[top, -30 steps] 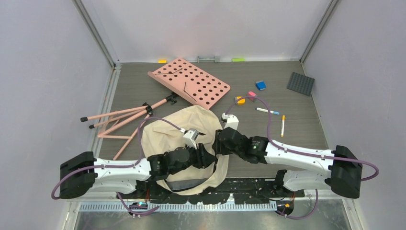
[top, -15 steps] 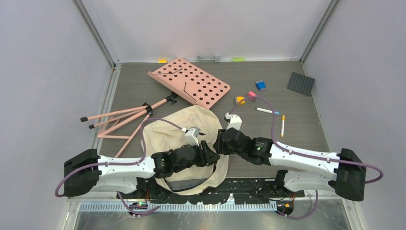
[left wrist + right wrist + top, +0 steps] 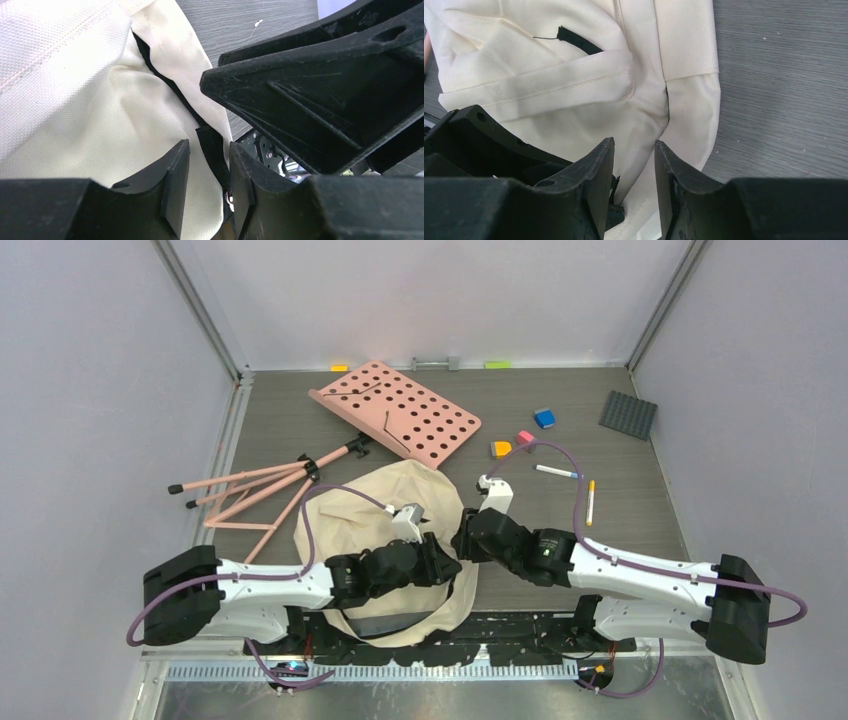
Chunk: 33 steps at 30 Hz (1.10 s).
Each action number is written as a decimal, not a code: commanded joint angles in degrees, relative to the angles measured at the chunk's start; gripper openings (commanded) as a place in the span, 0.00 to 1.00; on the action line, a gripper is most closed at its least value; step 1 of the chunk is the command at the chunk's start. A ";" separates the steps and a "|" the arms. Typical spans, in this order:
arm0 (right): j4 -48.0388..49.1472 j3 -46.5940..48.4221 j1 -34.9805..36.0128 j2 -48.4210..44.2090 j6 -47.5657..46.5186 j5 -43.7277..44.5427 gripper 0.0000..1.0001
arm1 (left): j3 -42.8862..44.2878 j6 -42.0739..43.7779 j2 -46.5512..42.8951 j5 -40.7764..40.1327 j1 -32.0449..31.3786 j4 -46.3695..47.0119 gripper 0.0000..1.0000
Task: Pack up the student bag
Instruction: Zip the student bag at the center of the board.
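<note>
The student bag [image 3: 395, 502] is a cream fabric backpack lying flat at the near middle of the table, with grey lining showing at its near edge. My left gripper [image 3: 443, 562] hovers over its right side. Its jaws stand a narrow gap apart with a black strap [image 3: 212, 145] and a small metal ring between them, not clamped. My right gripper [image 3: 462, 540] meets it from the right. Its jaws stand equally narrowly apart over a raised fold of the bag's cream fabric [image 3: 644, 120] near a seam. The two grippers nearly touch.
A pink perforated board [image 3: 400, 410] lies behind the bag and a pink tripod [image 3: 265, 485] to its left. Orange [image 3: 501, 449], pink [image 3: 525, 437] and blue [image 3: 544, 418] blocks, two markers [image 3: 558, 472] [image 3: 590, 502] and a dark grey plate [image 3: 628, 414] lie at the right.
Both arms have shifted slightly to the right over the bag's right side. The bag itself has not visibly moved.
</note>
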 commanded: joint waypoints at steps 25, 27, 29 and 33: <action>-5.73 -0.69 0.12 -2.20 4.93 8.30 0.46 | 2.59 0.43 0.72 -3.13 2.31 1.40 0.00; -5.90 -0.54 -0.61 -0.66 4.90 8.39 0.52 | 1.61 1.84 -0.35 -2.68 2.28 3.15 0.00; -5.40 -0.41 -1.97 1.01 4.13 7.77 0.58 | 0.63 3.07 -1.77 -2.41 2.27 4.39 0.00; -0.61 -0.95 -5.48 3.74 0.42 3.41 0.65 | -0.81 5.86 -5.18 -1.86 2.23 5.29 0.00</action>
